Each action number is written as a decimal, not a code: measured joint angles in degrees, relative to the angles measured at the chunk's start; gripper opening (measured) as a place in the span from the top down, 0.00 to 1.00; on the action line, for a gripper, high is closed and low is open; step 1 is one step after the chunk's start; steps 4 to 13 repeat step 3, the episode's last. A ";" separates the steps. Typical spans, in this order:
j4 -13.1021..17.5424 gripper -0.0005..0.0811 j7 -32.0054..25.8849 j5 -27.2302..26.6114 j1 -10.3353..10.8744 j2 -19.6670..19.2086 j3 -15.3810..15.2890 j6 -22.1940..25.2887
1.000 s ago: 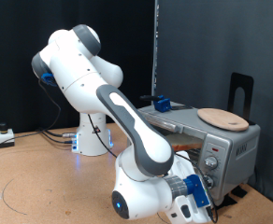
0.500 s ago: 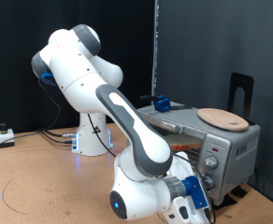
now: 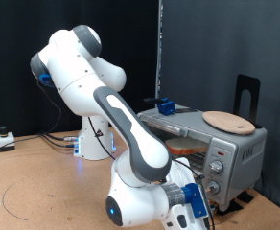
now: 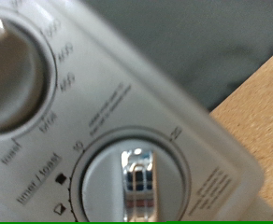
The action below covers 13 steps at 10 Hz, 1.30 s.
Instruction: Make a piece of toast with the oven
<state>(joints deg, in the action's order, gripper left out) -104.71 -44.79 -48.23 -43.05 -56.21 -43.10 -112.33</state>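
Gripper (image 3: 191, 206): seen low in the exterior view, in front of the knob panel of the small silver-grey countertop toaster oven (image 3: 231, 153); fingers are hidden by the blue wrist housing, so whether they are spread or closed cannot be told, and nothing is seen held.

Timer/toast knob (image 4: 134, 183): a round dial with a chrome grip bar, centred close under the wrist camera, which suggests the hand is lined up on this control. A second, larger dial (image 4: 15, 79) is seen beside it, blurred.

Flat tan slice of bread with brown crust (image 3: 185, 148): glimpsed inside the oven cavity, apparently on the rack (loading judged done).

Round light wooden board (image 3: 228, 122): lying on the oven roof.

Brown wooden tabletop (image 3: 35, 182): bearing oven and arm base.
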 joint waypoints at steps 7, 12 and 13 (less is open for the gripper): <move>1.02 0.01 3.84 -0.78 -3.09 2.08 0.04 0.57; 1.02 0.01 3.84 -0.78 -3.09 2.08 0.04 0.57; 1.02 0.01 3.84 -0.78 -3.09 2.08 0.04 0.57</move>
